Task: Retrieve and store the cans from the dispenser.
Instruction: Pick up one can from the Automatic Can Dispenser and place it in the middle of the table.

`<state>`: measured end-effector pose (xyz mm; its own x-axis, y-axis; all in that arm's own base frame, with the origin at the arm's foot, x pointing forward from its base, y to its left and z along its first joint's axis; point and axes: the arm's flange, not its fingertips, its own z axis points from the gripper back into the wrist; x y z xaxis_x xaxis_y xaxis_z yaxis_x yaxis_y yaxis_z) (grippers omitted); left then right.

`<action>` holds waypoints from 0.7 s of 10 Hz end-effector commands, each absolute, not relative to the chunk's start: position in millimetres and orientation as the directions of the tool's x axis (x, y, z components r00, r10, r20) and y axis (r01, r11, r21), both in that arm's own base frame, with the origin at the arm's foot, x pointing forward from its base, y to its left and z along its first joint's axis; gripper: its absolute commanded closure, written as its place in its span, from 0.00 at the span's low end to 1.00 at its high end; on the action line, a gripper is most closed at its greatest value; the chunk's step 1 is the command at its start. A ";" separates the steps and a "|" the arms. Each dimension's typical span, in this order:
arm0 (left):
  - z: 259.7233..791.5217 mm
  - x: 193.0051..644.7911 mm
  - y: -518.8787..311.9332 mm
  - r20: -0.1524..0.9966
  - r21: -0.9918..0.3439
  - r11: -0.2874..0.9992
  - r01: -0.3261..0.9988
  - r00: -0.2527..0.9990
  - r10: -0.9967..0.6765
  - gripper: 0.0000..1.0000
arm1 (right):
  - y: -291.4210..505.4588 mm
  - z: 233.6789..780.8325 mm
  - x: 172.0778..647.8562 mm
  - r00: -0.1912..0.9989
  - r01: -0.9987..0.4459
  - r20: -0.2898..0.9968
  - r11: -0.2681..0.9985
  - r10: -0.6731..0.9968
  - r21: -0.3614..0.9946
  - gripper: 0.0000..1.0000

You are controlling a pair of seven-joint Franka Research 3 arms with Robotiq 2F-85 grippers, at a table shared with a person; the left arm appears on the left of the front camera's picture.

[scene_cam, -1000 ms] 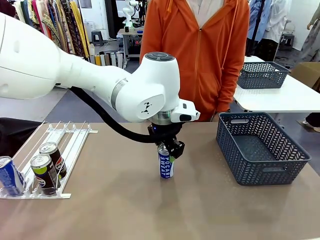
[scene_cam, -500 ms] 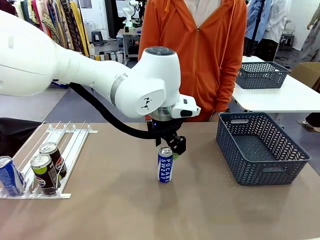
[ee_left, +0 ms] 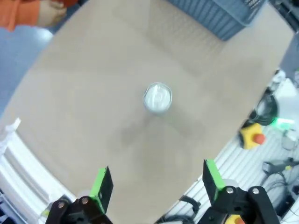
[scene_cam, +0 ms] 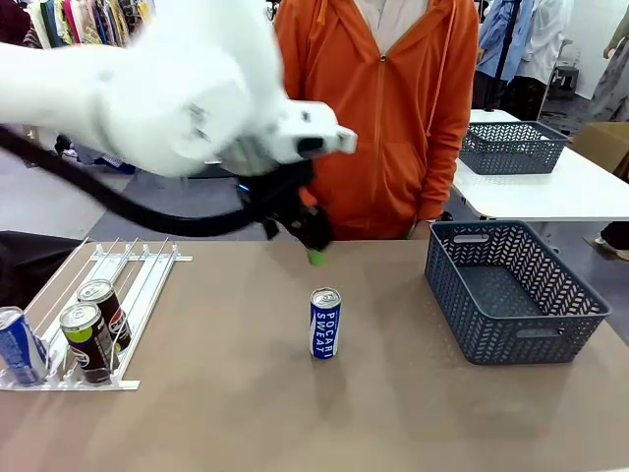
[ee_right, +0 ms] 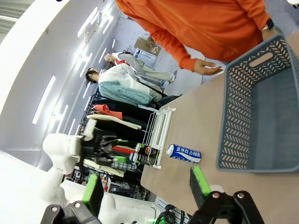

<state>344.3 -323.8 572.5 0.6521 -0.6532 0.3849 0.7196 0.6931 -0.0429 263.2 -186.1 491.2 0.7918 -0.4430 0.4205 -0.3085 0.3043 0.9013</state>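
Standing alone, Pocari can (scene_cam: 325, 323); left fingers (scene_cam: 314, 234) risen, parted.

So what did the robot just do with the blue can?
The left fingers opened and let go of the blue can, then the arm lifted up and swung to its left. The can stayed standing mid-table. The three cans in the dispenser and the grey basket haven't moved.

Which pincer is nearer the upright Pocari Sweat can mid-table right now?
Left. The left pincer hangs open and empty above the Pocari Sweat can, slightly toward the dispenser's side. The right pincer is open farther off, looking at the can from the grey basket side.
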 end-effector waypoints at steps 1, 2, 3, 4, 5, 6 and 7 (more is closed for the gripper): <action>601.1 331.0 -186.3 0.409 -0.181 0.705 0.686 0.705 -0.580 0.00 | -185.2 495.5 265.9 0.778 -0.329 0.431 0.289 -0.457 0.899 0.00; 612.1 329.3 -121.7 0.454 -0.290 0.645 0.707 0.695 -0.558 0.00 | -185.2 495.5 265.9 0.778 -0.329 0.431 0.289 -0.457 0.899 0.00; 610.0 324.8 -61.9 0.471 -0.386 0.645 0.659 0.742 -0.477 0.00 | -185.2 495.5 265.9 0.778 -0.329 0.431 0.289 -0.457 0.899 0.00; 597.5 320.7 -6.2 0.501 -0.482 0.602 0.636 0.764 -0.406 0.00 | -185.2 495.5 265.9 0.778 -0.329 0.431 0.289 -0.457 0.899 0.00; 581.5 318.8 36.0 0.516 -0.578 0.532 0.618 0.783 -0.348 0.00 | -185.2 495.5 265.9 0.778 -0.329 0.431 0.289 -0.457 0.899 0.00; 567.4 313.9 68.5 0.525 -0.634 0.499 0.590 0.803 -0.282 0.00 | -185.2 495.5 265.9 0.778 -0.329 0.431 0.289 -0.457 0.899 0.00; 550.4 307.6 99.5 0.546 -0.692 0.449 0.566 0.816 -0.189 0.00 | -185.2 495.5 265.9 0.778 -0.329 0.431 0.289 -0.457 0.899 0.00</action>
